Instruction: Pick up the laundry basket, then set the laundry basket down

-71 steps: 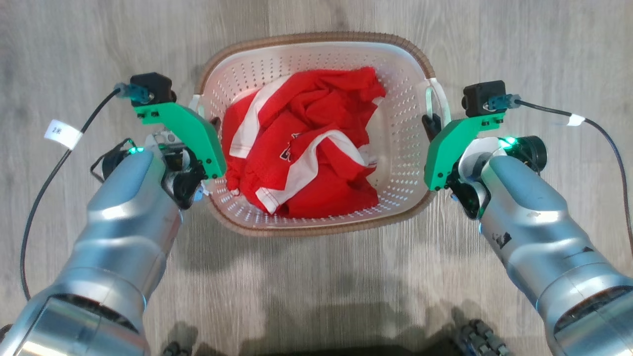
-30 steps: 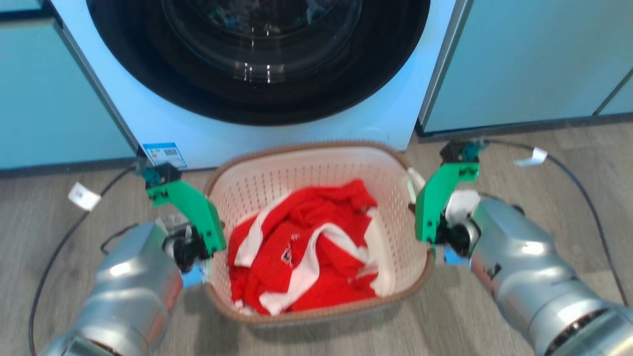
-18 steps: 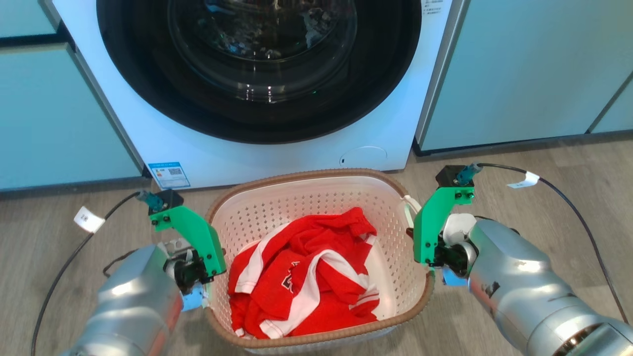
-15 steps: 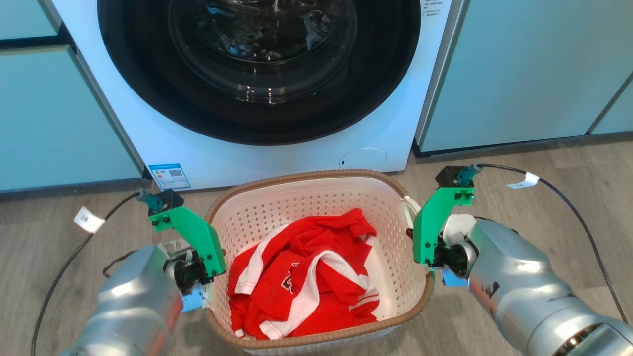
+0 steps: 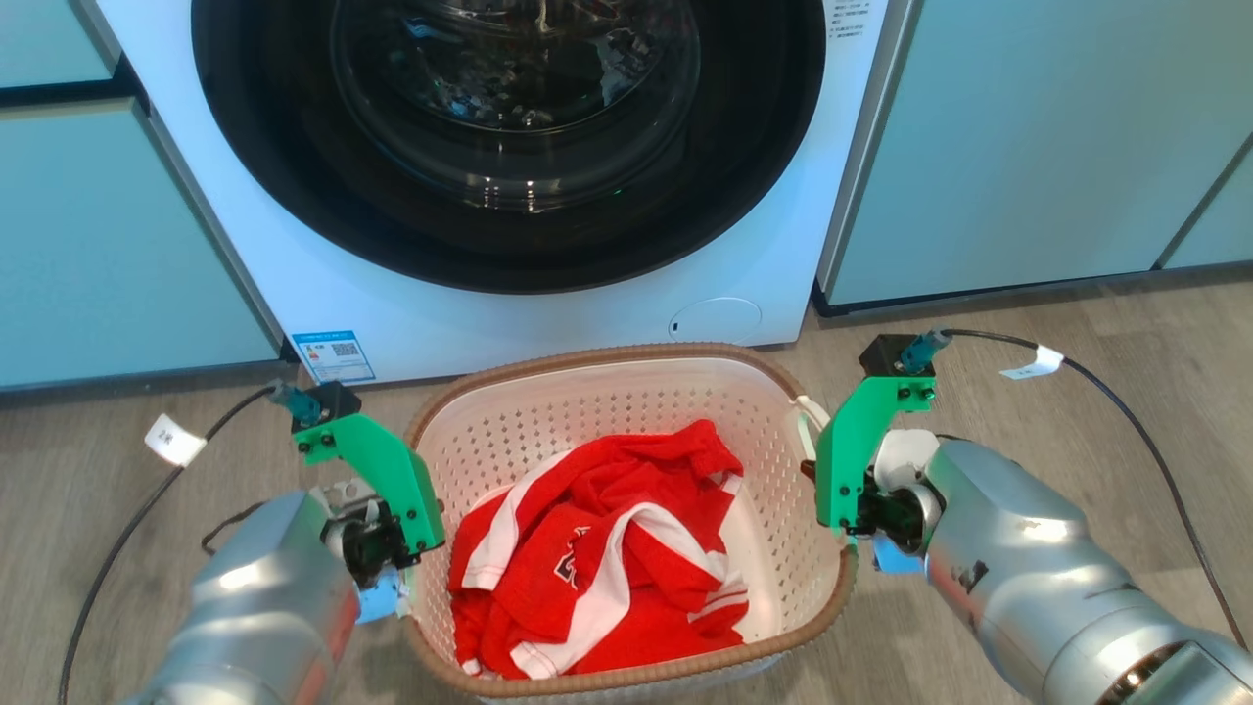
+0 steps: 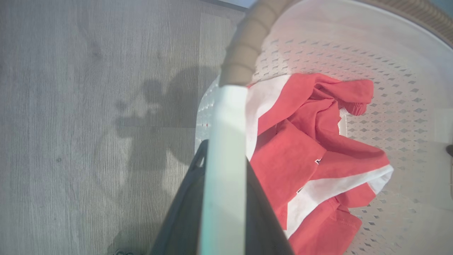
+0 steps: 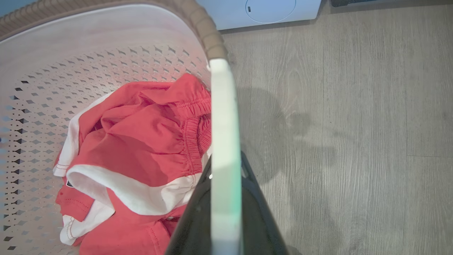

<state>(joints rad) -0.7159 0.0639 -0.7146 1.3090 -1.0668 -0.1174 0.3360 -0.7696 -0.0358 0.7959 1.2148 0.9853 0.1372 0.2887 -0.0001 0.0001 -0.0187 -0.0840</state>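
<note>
The laundry basket (image 5: 587, 357), white and perforated with a brown woven rim, hangs between my two arms in front of the washing machine. A crumpled red and white garment (image 5: 597, 548) lies inside it. My left gripper (image 6: 224, 156) is shut on the basket's left handle (image 6: 226, 117), with a dark finger on each side of the white bar. My right gripper (image 7: 224, 157) is shut the same way on the right handle (image 7: 221, 106). In the head view, green camera mounts cover most of both grippers. The basket's underside is hidden.
A white washing machine with a dark round door (image 5: 509, 137) stands just behind the basket. Pale teal cabinets (image 5: 98, 245) flank it on both sides. Grey wood floor (image 5: 1077, 392) spreads left and right, and black cables (image 5: 1126, 401) trail from my wrists.
The head camera has swung up from the basket to the washing machine. Both grippers have kept their hold on the handles, and the basket has been lifted since the earlier pictures.
</note>
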